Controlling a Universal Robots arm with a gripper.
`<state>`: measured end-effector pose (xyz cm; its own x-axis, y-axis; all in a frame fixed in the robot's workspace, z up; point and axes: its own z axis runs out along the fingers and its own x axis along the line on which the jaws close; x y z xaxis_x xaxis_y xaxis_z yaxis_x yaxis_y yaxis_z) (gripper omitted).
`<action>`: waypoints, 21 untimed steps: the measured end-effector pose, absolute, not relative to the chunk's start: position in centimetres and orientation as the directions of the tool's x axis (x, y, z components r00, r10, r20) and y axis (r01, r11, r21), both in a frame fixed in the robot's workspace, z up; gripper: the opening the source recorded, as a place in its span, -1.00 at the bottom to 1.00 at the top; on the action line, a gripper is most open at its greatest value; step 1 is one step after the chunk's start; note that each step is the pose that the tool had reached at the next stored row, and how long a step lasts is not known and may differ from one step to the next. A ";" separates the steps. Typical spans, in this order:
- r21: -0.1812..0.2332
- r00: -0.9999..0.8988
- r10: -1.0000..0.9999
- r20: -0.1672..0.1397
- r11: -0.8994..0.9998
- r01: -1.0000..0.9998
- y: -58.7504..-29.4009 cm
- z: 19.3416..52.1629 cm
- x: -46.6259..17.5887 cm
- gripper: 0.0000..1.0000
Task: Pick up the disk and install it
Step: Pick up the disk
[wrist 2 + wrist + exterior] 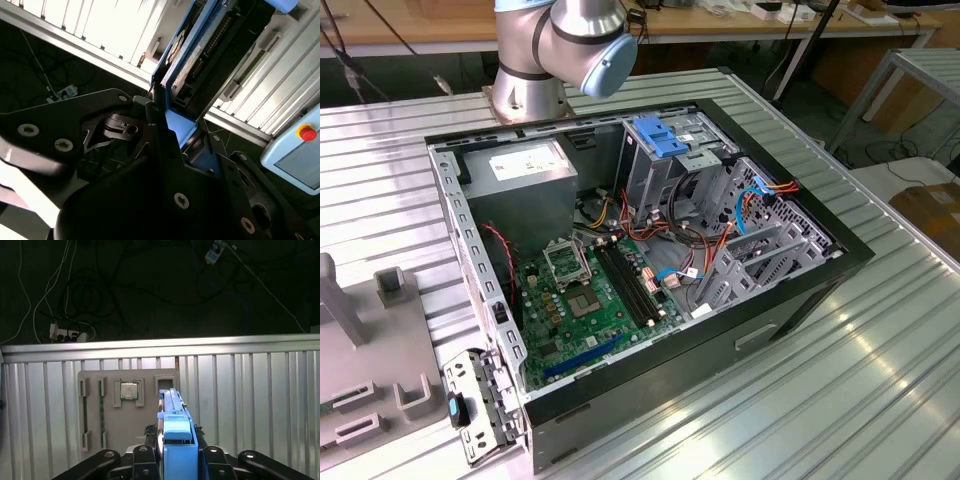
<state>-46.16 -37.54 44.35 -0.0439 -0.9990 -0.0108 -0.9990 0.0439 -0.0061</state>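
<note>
1. Two black fingers (211, 456) of the end effector (177, 462) press on the disk (174, 432) from either side. The jaws stand narrow, closed on its blue rail.
2. In the first wrist view we see the disk edge-on, running straight out from between the fingers.
3. In the second wrist view we see the disk (192, 50) from the side, its grey face framed in blue above the dark linkage.
4. Behind the disk in both wrist views lies the ribbed metal worktop (250, 400).
5. On that worktop, just past the disk's far end, we see a grey plate (92, 410) with slots, and a chip (129, 390) sits in one of them.
6. Beyond the worktop edge the floor (150, 290) is dark, with cables and a power strip (65, 332).
7. A pale blue box (295, 155) with a red button (307, 133) stands near the worktop.
8. In the exterior view an open case (800, 290) lies on the worktop, with a motherboard (590, 300) inside.
9. A grey cage (655, 175) in the case carries a blue bracket (658, 135).
10. The arm's base (560, 40) rises behind the case.
</note>
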 end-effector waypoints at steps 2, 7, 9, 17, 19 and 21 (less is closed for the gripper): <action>-0.006 -0.044 -0.999 -0.011 0.044 -0.999 -37.5 46.0 -46.1 -0.25; -0.006 -0.044 -0.999 -0.011 0.044 -0.999 -37.5 46.0 -46.1 -0.25; -0.006 -0.044 -0.999 -0.011 0.044 -0.999 -37.5 46.1 -46.1 -0.25; -0.006 -0.044 -0.999 -0.011 0.044 -0.999 -37.5 50.8 -46.1 -0.25; -0.006 -0.044 -0.999 -0.011 0.044 -0.999 -37.5 50.8 -46.1 -0.25; -0.006 -0.044 -0.999 -0.011 0.044 -0.999 -37.5 50.8 -46.0 -0.25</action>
<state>-46.02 -37.54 50.80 -0.0439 -0.9990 -0.0107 -0.9990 0.0440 -0.0063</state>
